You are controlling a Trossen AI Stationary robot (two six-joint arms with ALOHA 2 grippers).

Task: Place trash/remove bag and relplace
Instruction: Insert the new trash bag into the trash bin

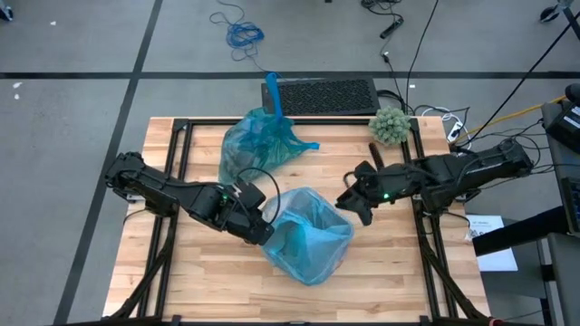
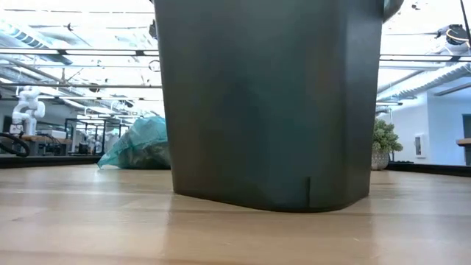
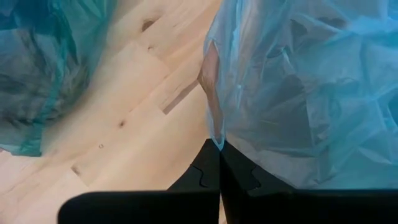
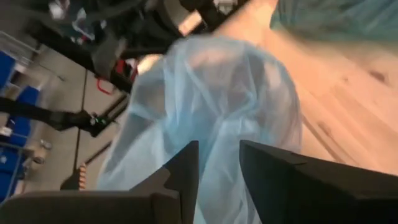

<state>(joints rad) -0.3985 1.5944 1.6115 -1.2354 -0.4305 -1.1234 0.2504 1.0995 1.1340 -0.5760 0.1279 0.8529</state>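
A dark bin (image 2: 272, 103) stands mid-table, draped in a pale blue bag (image 1: 308, 237). My left gripper (image 1: 265, 231) is at the bag's left side, shut on its film. My right gripper (image 1: 346, 201) hovers just off the bag's far right side, open, with the film (image 4: 217, 93) showing beyond the gap between its fingers. A filled teal bag (image 1: 258, 140), knotted at the top, rests on the table toward the far edge. The trash itself is hidden. My left gripper pinches an edge of the pale blue bag (image 3: 215, 134) between its two shut fingers (image 3: 205, 171), only at their free ends. The fingers slant down from the table's left side. From the pinch the film rises in creased folds and drapes over the bin.
A grey-green potted plant sits at the far right corner. A dark keyboard (image 1: 322, 95) lies beyond the far edge. Black frame rails (image 1: 177, 172) run along both sides of the table. Bare wood lies along the near edge (image 1: 208, 290).
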